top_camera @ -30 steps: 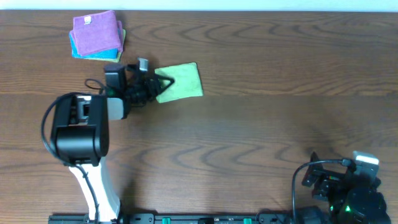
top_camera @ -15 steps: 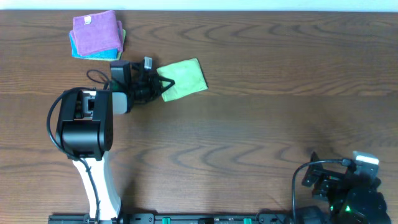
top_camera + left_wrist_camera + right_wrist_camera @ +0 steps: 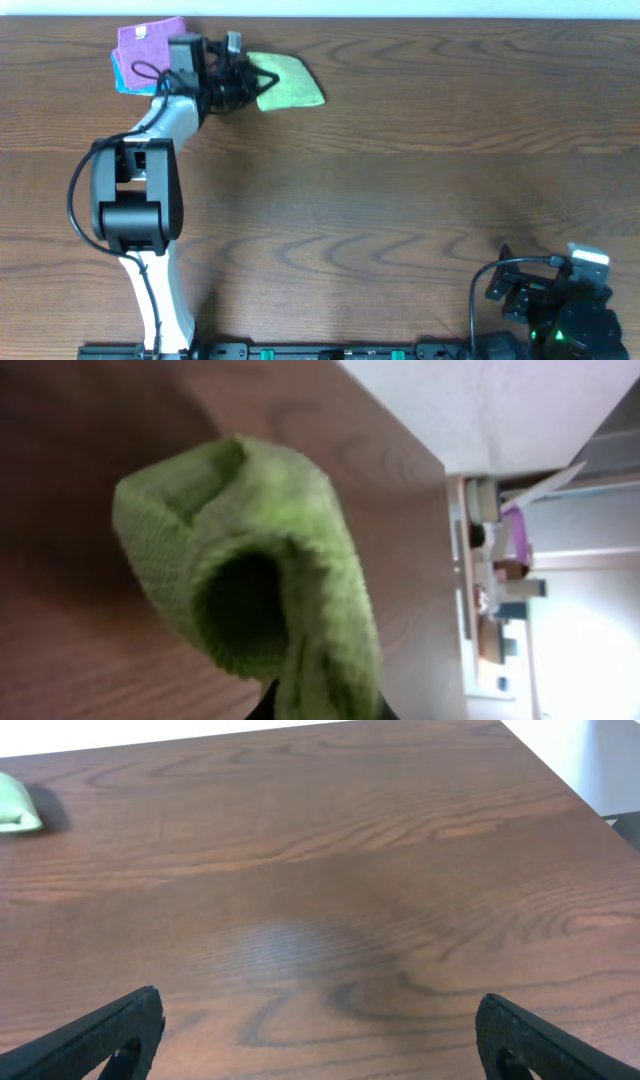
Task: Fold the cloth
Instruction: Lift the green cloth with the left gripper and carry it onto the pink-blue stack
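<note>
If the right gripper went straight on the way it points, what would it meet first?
Most likely bare table; the open jaws of the right gripper frame nothing else. The green cloth lies far left of that line, though depth is unclear.

The blurred green cloth (image 3: pixel 270 590) runs off the left wrist view's bottom edge, all but hiding the 2 fingers of the left hand (image 3: pixel 248 82).
</note>
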`<action>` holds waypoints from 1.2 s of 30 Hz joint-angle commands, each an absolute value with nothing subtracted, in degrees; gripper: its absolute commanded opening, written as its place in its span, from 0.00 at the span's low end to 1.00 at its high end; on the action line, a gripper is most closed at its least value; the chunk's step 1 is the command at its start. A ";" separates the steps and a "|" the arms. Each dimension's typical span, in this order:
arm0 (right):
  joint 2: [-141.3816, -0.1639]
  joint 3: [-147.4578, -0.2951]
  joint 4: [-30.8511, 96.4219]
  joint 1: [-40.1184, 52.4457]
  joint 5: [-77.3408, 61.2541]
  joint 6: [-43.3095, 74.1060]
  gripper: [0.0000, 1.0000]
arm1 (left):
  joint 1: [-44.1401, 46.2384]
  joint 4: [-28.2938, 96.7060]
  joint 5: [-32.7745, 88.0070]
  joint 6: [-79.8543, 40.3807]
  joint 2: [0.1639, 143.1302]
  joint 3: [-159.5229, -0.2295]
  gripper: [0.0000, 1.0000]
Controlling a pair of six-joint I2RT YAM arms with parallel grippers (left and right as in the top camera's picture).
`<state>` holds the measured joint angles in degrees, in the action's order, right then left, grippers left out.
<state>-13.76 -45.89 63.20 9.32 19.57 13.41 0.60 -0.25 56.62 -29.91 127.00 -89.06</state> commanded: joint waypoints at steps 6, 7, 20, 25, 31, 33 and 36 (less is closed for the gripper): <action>-13.82 -45.41 63.24 9.02 20.34 13.89 0.99 | -2.46 24.36 44.75 -11.90 126.54 -108.79 0.06; -13.82 -45.41 63.24 9.02 20.34 13.89 0.99 | -3.05 26.59 43.27 -10.61 126.54 -110.50 0.06; -13.82 -45.41 63.24 9.02 20.34 13.89 0.99 | -13.50 34.46 40.58 -7.44 126.54 -116.60 0.06; -13.82 -45.41 63.24 9.02 20.34 13.89 0.99 | -15.35 34.48 42.00 -5.72 126.54 -116.77 0.06; -13.82 -45.41 63.24 9.02 20.34 13.89 0.99 | -16.80 33.47 45.84 -0.05 126.54 -117.36 0.05; -13.82 -45.41 63.24 9.02 20.34 13.89 0.99 | -17.21 32.77 46.52 1.80 126.54 -117.54 0.05; -13.82 -45.41 63.24 9.02 20.34 13.89 0.99 | -17.78 31.64 46.63 4.75 126.54 -117.56 0.06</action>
<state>-13.76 -45.89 63.18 9.32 19.57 13.41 -16.97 32.47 44.80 -0.14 126.98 -115.44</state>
